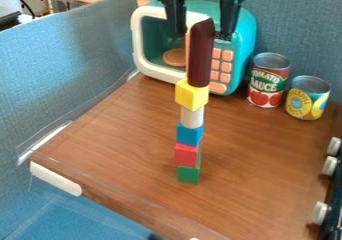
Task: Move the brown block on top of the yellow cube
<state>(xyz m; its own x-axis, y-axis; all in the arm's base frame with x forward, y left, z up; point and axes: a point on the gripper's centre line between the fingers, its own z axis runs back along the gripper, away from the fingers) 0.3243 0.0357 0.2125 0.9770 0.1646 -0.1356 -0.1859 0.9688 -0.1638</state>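
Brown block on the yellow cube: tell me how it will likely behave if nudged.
The brown block would probably tip readily, being tall and narrow atop the yellow cube. Its straight, solid-looking sides suggest it is stiff. A nudge might topple the slim stack below too.

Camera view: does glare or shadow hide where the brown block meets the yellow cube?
In the camera view, no glare or shadow hides the seam between brown block and yellow cube; also there, the cube's right face is shaded darker than its top, and the toy microwave's cavity is dim; in that same view, the black hand stands out against teal.
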